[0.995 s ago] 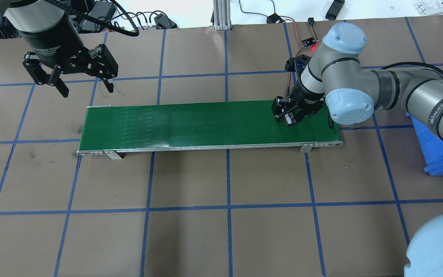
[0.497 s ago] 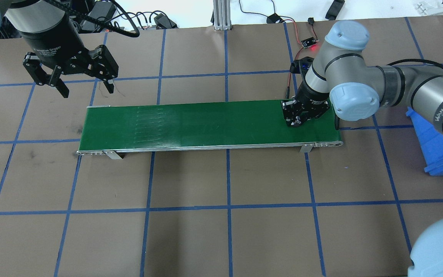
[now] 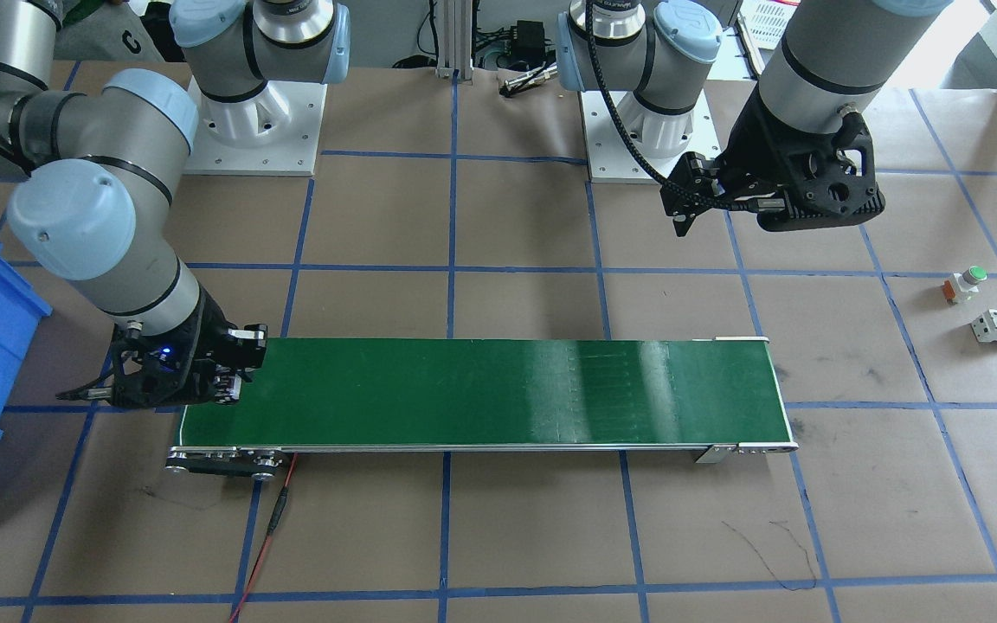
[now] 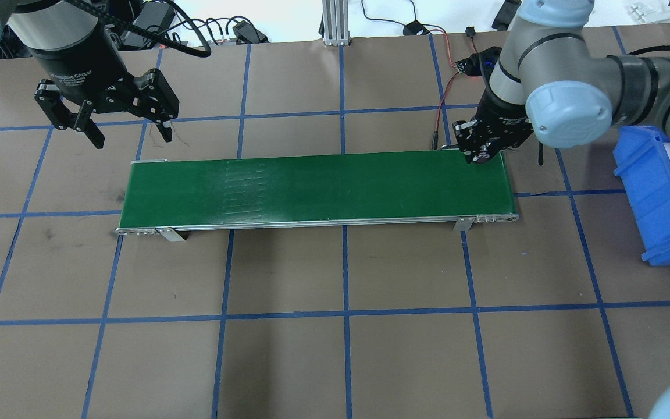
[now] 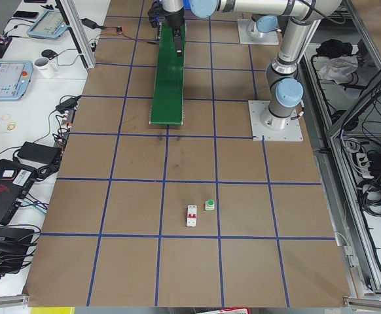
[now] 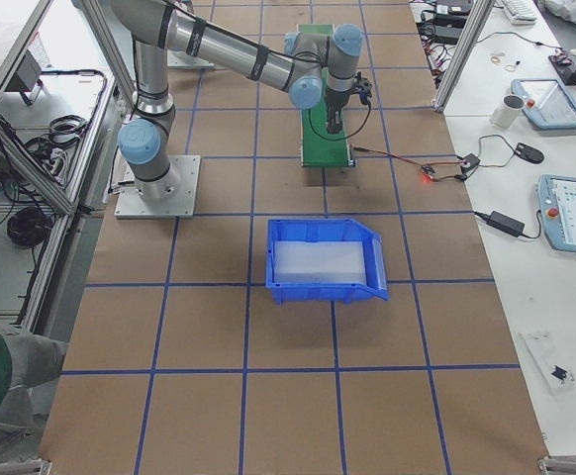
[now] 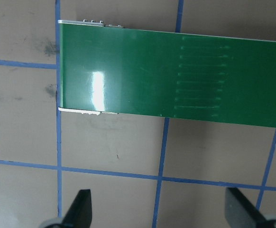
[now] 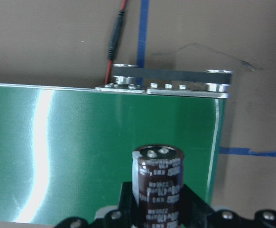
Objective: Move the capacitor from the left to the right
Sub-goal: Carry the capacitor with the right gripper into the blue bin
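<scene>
capacitor (image 8: 158, 185): black cylinder, silvery end outward, body clamped in the right gripper (image 4: 479, 156) over the right end of the green conveyor belt (image 4: 312, 186); probably bound for the blue bin (image 4: 658, 192). left gripper (image 4: 131, 138): jaws apart, empty, parked clear beyond the belt's left end.

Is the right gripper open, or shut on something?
Shut: the right gripper holds the capacitor clamped, near the green belt end.
</scene>
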You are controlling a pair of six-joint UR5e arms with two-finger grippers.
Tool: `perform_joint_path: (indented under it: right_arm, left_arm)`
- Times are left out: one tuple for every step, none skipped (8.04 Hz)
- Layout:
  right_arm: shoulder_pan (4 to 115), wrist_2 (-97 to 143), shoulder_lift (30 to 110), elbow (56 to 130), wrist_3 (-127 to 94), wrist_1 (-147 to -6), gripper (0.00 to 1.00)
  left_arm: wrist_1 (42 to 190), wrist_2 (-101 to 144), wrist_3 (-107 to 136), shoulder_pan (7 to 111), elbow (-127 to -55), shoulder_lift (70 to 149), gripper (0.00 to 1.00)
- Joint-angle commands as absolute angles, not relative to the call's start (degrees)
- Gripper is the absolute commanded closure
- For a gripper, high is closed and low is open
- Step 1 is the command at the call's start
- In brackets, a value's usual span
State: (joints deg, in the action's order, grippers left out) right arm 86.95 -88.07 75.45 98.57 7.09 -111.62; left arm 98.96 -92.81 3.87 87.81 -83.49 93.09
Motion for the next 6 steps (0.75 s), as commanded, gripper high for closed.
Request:
perform_joint_path:
  right_arm:
    - [78.18,-91.58,79.52,97.30,15.23,-107.33,1.00]
    - [71.26,-91.76,80.06,97.21,23.56,-106.97,1.00]
    - [64.06,-91.76,80.16,97.21,30.34,-106.96,1.00]
    - [57.81,-93.41,80.07,97.21,35.54,-107.48,1.00]
    - [53.39,-95.17,79.72,97.12,37.94,-108.10,1.00]
    - [51.61,-95.97,79.46,96.42,39.10,-109.41,1.00]
  left_arm:
    - [98.88,-92.81,3.87,87.80,-83.41,93.08,0.00]
    - [98.88,-92.81,3.87,87.80,-83.41,93.16,0.00]
    - [98.88,-92.81,3.87,87.80,-83.41,93.16,0.00]
    - [98.88,-92.81,3.87,87.80,-83.41,93.25,0.00]
    - [98.79,-92.81,3.87,87.80,-83.41,93.25,0.00]
    - [98.79,-92.81,3.87,87.80,-83.41,93.25,0.00]
